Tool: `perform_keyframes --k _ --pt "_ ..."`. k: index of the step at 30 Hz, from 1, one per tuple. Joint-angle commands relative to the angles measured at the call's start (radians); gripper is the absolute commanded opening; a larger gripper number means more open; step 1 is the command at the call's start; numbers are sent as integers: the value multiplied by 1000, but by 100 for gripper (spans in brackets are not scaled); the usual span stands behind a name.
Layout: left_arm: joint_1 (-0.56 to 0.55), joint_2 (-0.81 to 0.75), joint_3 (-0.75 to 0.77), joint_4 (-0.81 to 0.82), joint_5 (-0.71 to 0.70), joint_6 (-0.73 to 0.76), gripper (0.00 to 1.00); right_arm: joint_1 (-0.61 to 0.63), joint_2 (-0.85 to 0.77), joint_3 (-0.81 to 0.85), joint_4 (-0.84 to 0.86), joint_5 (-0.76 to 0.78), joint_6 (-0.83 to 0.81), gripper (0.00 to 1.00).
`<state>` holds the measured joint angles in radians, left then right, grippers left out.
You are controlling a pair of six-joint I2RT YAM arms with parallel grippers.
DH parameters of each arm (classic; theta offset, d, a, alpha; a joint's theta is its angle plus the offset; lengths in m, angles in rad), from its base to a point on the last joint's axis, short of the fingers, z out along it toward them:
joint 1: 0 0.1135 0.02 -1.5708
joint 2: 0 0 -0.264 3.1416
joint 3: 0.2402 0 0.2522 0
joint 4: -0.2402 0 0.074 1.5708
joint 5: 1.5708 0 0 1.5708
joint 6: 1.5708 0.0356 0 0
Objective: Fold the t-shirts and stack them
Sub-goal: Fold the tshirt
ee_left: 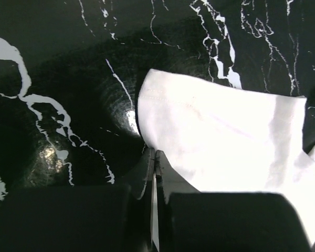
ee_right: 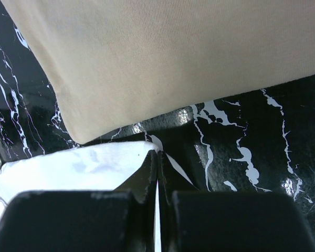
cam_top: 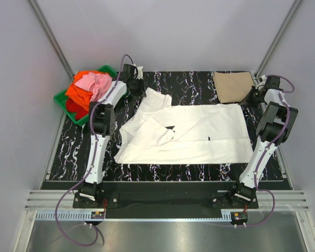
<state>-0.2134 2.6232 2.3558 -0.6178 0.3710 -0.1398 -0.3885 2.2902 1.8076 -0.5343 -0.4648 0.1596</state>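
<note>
**Black marble table: one tee folded, the white one in hand**

Black marble-patterned table (cam_top: 189,84) with white veins, closed in by plain grey walls, carries all the work. At its far right corner lies a tan cloth t-shirt (cam_top: 232,86), already folded into a flat rectangle, which I take as the start of the stack. A soft white cotton t-shirt (cam_top: 199,134) with small black printed marks lies spread across the middle, its left part rumpled and doubled over itself, so its fold is at best half made. At the far left, a green plastic crate (cam_top: 60,100) holds a crumpled pink tee (cam_top: 94,84), an orange tee (cam_top: 76,92) and a red tee (cam_top: 73,107), all untouched. By my count roughly one of five is done.

Only the top view gives this layout. The wrist views add the fingertips: the left gripper (ee_left: 155,155) has its jaws pressed together right at the stitched edge of a white sleeve, and the right gripper (ee_right: 157,155) is likewise closed beside the white shirt's corner, with the tan tee's edge just beyond (a strip of bare table between). Whether either actually pinches cloth, I cannot tell.
</note>
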Motion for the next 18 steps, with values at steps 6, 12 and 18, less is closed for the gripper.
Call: perform_keyframes --k 6,12,18 --pt "8 -103 17 97 117 -34 0 8 -72 10 43 20 -17 0" --pt "26 -256 -113 230 146 -38 0 7 -115 -62 140 31 -14 0" --pt "55 -311 -191 230 201 -30 0 7 -202 -204 322 69 -20 0"
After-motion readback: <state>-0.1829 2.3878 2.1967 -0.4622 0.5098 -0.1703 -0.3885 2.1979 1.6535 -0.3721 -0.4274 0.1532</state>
